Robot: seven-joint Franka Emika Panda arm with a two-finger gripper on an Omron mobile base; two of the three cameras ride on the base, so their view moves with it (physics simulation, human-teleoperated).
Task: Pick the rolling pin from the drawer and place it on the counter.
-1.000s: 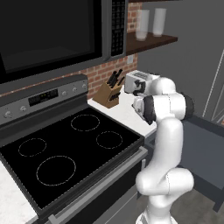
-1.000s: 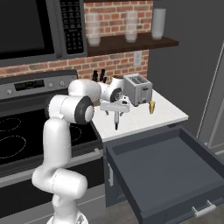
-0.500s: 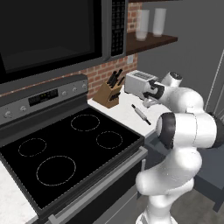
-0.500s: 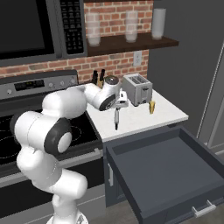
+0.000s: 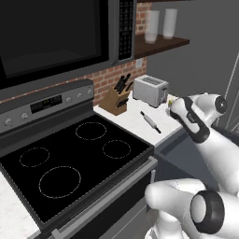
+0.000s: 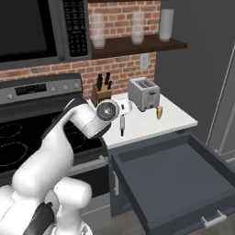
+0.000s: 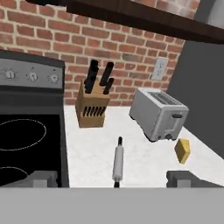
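The rolling pin (image 5: 150,121) (image 6: 122,125) (image 7: 118,161) lies flat on the white counter (image 5: 133,115) (image 6: 170,120) (image 7: 87,151), in front of the knife block and the toaster. My gripper (image 7: 114,180) is open, holds nothing, and hovers just back from the pin's near handle. Its fingertips (image 7: 41,177) stand wide apart on either side of the pin in the hand view. The dark grey drawer (image 6: 120,170) stands pulled out below the counter's front edge, and its inside looks bare.
A wooden knife block (image 5: 115,99) (image 6: 101,92) (image 7: 92,109) and a silver toaster (image 5: 150,90) (image 6: 143,93) (image 7: 158,114) stand at the back of the counter. A small yellow item (image 6: 159,112) (image 7: 182,151) sits beside the toaster. The black stovetop (image 5: 74,158) lies left.
The hand has drawn back from the counter toward the base, apart from the rolling pin. The pin now rests flat on the counter.
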